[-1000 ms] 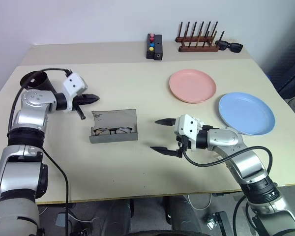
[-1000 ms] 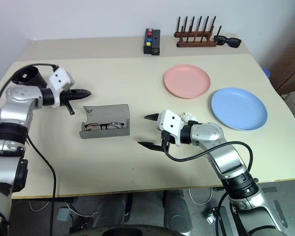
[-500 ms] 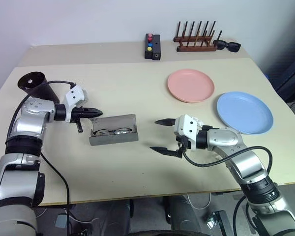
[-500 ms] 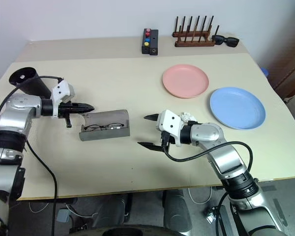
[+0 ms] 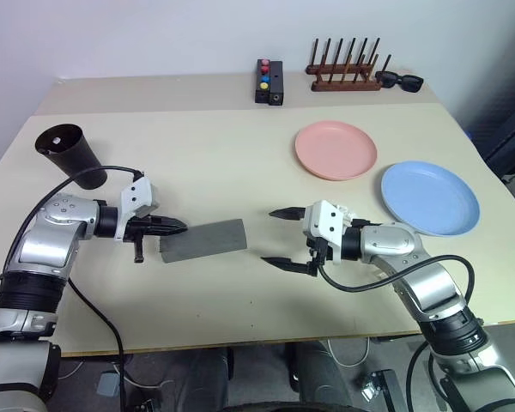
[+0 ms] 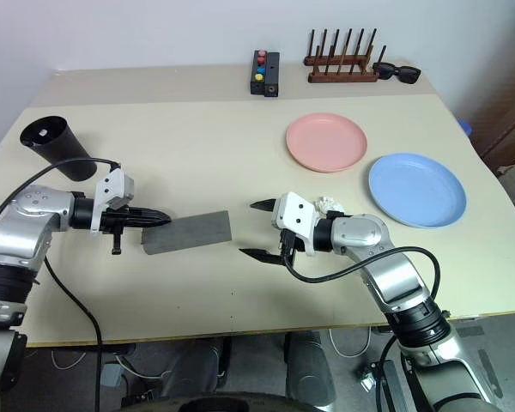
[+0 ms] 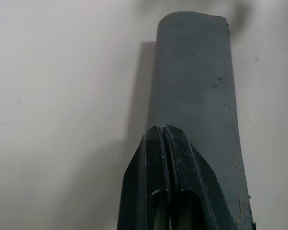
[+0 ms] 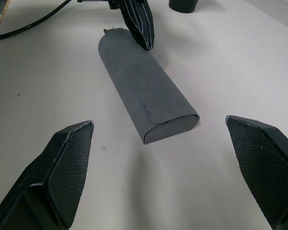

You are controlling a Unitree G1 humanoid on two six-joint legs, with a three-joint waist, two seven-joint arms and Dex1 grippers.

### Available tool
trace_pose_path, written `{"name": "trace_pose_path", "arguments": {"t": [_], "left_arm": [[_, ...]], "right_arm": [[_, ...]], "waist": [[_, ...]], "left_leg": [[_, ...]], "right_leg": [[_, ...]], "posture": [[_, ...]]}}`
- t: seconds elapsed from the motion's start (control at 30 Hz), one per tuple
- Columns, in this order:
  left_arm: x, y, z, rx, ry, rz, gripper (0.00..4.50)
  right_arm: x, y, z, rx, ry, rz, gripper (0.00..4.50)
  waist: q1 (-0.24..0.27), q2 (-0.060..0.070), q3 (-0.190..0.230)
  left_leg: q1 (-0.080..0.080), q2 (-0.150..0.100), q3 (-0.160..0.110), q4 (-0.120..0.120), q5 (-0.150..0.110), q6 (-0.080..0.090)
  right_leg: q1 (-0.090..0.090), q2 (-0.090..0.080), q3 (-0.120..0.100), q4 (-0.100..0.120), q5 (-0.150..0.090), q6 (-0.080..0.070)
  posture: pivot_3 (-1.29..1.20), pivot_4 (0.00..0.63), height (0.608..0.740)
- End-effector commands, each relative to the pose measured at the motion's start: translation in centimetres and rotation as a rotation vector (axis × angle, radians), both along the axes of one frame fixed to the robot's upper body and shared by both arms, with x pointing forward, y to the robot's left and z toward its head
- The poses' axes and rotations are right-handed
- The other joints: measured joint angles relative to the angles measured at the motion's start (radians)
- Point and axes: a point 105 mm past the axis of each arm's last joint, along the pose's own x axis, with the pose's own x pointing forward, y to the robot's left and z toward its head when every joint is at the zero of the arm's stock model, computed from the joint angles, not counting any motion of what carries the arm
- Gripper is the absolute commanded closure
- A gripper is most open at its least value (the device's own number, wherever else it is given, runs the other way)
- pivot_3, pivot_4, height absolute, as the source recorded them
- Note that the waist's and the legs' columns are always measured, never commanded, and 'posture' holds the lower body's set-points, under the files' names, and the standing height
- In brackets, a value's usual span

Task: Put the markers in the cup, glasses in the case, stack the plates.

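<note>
Case [image 5: 203, 239], lid down, mid-tabletop toward the left edge: left fingers [image 5: 173, 227] clenched empty atop its left end, should press squarely; right fingers [image 5: 285, 239] spread, idle.

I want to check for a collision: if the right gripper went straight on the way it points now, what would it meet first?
Most likely the case: it lies closed on the table straight ahead of the right gripper, whose open fingers frame its near end. Behind it, the shut left gripper rests at the far end. Depth is uncertain.
</note>
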Motion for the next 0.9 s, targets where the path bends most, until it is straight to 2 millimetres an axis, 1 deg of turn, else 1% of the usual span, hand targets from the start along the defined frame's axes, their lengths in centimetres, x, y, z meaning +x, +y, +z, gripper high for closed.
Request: {"name": "trace_pose_path", "arguments": {"t": [0.03,0.07,0.13,0.2,0.27,0.33,0.4,0.47,0.53,0.63,0.77,0.87,0.9], "left_arm": [[0.6,-0.3,2.7,-0.082,-0.100,0.036,4.46],[0.7,-0.5,3.4,-0.106,-0.121,0.043,4.46],[0.1,-1.1,4.5,-0.141,-0.160,0.028,4.46],[-0.9,-2.0,4.9,-0.158,-0.171,0.001,4.46],[-1.9,-3.0,5.1,-0.185,-0.165,-0.030,4.46],[-3.9,-4.8,4.6,-0.222,-0.145,-0.101,4.46],[-5.3,-6.1,4.0,-0.248,-0.122,-0.138,4.46],[-6.1,-6.9,3.8,-0.297,-0.113,-0.147,4.46],[-6.4,-7.5,4.0,-0.355,-0.114,-0.138,4.46],[-6.4,-8.4,4.4,-0.454,-0.118,-0.094,4.46],[-6.3,-8.7,4.8,-0.512,-0.142,-0.051,4.46],[-6.1,-8.4,4.5,-0.522,-0.141,-0.003,4.50],[-6.1,-8.4,4.4,-0.522,-0.141,0.008,4.50]], "right_arm": [[0.6,0.2,1.4,0.012,-0.074,-0.017,0.00],[1.0,-0.1,1.4,0.001,-0.084,-0.039,0.00],[2.3,-0.7,1.5,-0.030,-0.135,-0.106,0.00],[4.6,-1.8,1.9,-0.070,-0.227,-0.234,0.00],[6.4,-3.0,2.1,-0.108,-0.273,-0.335,0.00],[8.8,-4.8,1.9,-0.181,-0.319,-0.467,0.00],[10.5,-6.2,1.9,-0.245,-0.368,-0.557,0.00],[11.9,-7.1,2.0,-0.289,-0.408,-0.617,0.00],[12.9,-7.8,2.0,-0.316,-0.434,-0.657,0.00],[14.4,-8.6,1.4,-0.375,-0.454,-0.704,0.00],[15.3,-9.0,0.5,-0.415,-0.459,-0.710,0.00],[15.6,-9.4,-0.4,-0.447,-0.457,-0.705,0.78],[15.6,-9.5,-0.5,-0.452,-0.457,-0.703,1.28]], "waist": [[0.000,0.000,0.000],[0.000,0.000,0.000],[-0.001,0.000,0.000],[-0.003,0.000,0.000],[-0.004,0.000,0.000],[-0.005,0.000,0.000],[-0.004,0.000,0.000],[-0.002,0.000,0.000],[-0.001,0.001,0.000],[-0.003,0.001,0.000],[-0.004,0.001,0.000],[-0.008,0.001,0.000],[-0.009,0.001,0.000]], "left_leg": [[0.000,0.000,0.000,0.000,0.000,0.000],[0.000,0.000,0.000,0.000,0.000,0.000],[0.000,0.000,0.000,0.000,0.000,0.000],[0.000,0.000,0.000,0.000,0.000,0.000],[0.000,0.000,0.000,0.000,0.000,0.000],[0.000,0.000,0.000,-0.001,0.000,0.000],[0.000,0.000,0.001,-0.001,0.000,0.000],[0.000,0.000,0.001,-0.001,0.000,0.000],[0.000,0.000,0.001,-0.001,0.000,0.000],[0.000,0.000,0.001,0.000,0.000,0.000],[0.000,0.000,0.001,-0.001,0.000,0.000],[0.001,0.000,0.001,-0.001,0.000,0.000],[0.001,0.000,0.001,-0.001,0.000,0.000]], "right_leg": [[0.000,0.000,0.000,0.000,0.000,0.000],[0.000,0.000,0.000,0.000,0.000,0.000],[0.000,0.000,0.000,0.000,0.000,0.001],[0.000,0.000,0.000,0.000,0.000,0.001],[0.000,0.000,0.000,0.000,0.000,0.000],[-0.001,0.000,0.000,0.000,0.000,0.000],[-0.001,0.000,0.000,-0.001,0.000,0.000],[-0.001,0.000,0.001,-0.001,-0.001,-0.003],[-0.001,0.000,0.001,-0.001,-0.001,-0.003],[0.000,0.000,0.001,-0.001,-0.001,-0.004],[-0.001,0.000,0.001,-0.001,0.000,-0.003],[0.000,0.000,0.001,-0.001,0.000,-0.003],[0.000,0.000,0.001,-0.001,0.000,-0.003]], "posture": [[0.00,0.150,0.739],[0.00,0.150,0.739],[0.00,0.150,0.739],[0.00,0.150,0.739],[0.00,0.150,0.739],[0.00,0.150,0.739],[0.00,0.150,0.739],[0.00,0.150,0.739],[0.00,0.150,0.739],[0.00,0.150,0.739],[0.00,0.150,0.739],[0.00,0.150,0.739],[0.00,0.150,0.739]]}}
